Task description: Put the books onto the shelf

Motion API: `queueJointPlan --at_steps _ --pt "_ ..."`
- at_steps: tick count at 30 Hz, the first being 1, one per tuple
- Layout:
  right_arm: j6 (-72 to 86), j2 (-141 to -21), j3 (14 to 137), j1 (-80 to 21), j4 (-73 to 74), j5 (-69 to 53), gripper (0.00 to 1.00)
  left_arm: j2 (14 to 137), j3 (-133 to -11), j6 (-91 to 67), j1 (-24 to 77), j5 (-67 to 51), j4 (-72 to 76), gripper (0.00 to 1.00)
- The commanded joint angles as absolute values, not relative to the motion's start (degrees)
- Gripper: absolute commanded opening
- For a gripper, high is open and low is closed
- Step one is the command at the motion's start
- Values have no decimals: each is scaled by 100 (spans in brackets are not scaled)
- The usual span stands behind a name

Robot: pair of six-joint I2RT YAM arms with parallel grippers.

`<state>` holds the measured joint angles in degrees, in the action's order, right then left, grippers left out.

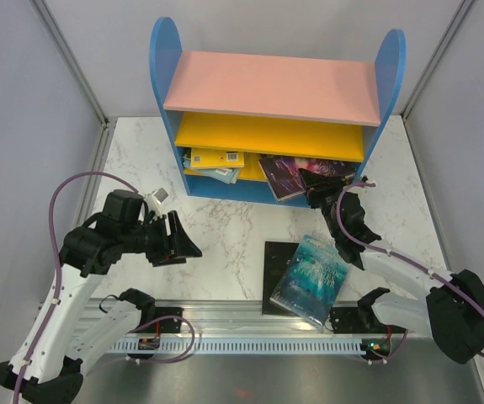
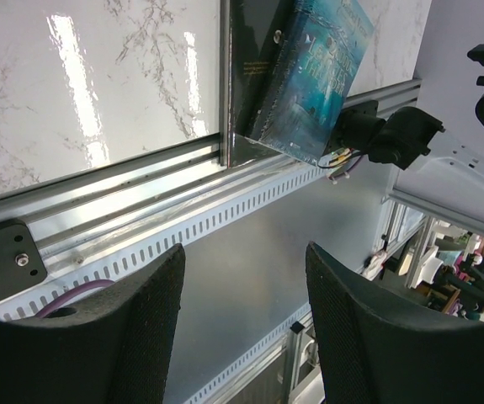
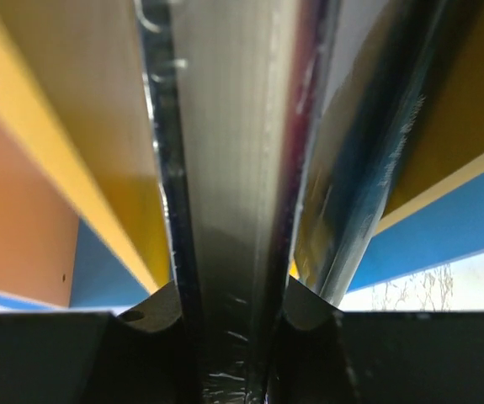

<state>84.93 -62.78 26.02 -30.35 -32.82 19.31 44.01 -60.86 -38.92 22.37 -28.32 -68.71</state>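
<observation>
— Where are the books?

— Several lie in the bay between the shelf's two yellow boards, on the lower one. A yellow book lies on top of pale blue ones at the left of that bay. A dark book [image 1: 282, 175] lies at the right, its near end sticking out past the front edge.

— And the others?

— Two are out on the table [image 1: 225, 223], near its front edge on the right. A teal book [image 1: 311, 271] lies tilted over a black book [image 1: 277, 263] and covers most of its right side.

— Is anything held?

— Yes. The right gripper [image 1: 313, 182] reaches into the front of the same bay and is clamped on the dark book. In the right wrist view its two fingers [image 3: 151, 313] press both covers, with the page edge running up between them. Another glossy cover leans beside it on the right; I cannot tell which book that is.

— The left arm?

— The left gripper [image 1: 187, 238] hovers over bare marble to the left, well apart from the shelf and from the two loose books. Its jaws stand parted with nothing between them. Its own camera sees the teal book beyond them.
</observation>
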Motion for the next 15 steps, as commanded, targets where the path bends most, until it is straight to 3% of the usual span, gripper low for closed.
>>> queueJointPlan --at_steps 1,12,13,15 --pt "8929 -6477 2909 -2927 -4807 2240 0 4403 -6249 -3700 2250 -2716 -6926 63" --pt "9720 -7426 2883 -2751 -5273 2278 0 4438 -6275 -3656 2250 -2584 -7005 63" --pt "9773 -7496 2892 -2734 -5308 2189 5 4438 -6267 -3656 2250 -2567 -6987 63" --pt "9879 -7646 2927 -2690 -5300 1874 26 4456 -6240 -3674 2259 -2575 -6952 63"
